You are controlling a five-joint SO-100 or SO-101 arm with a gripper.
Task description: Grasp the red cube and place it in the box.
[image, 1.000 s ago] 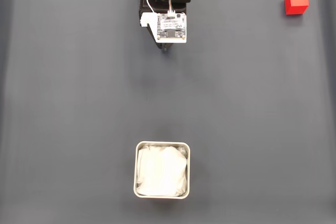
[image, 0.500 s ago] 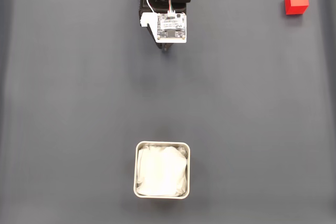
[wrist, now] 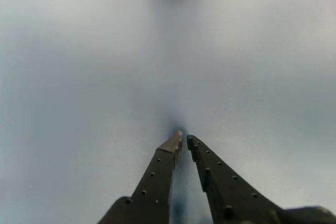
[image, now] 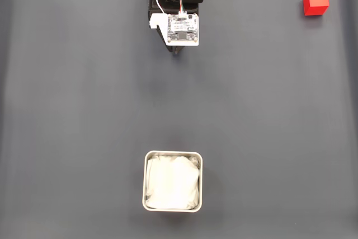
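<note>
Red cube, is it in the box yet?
Not yet. The red cube sits at the fixed view's top right, far from the box, which holds only its white lining. The end effector is closed on nothing. Reaching, grasping, carrying and dropping all remain.

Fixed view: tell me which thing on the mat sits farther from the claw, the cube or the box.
The red cube, alone in the top right corner; the box lies straight below the claw.
</note>
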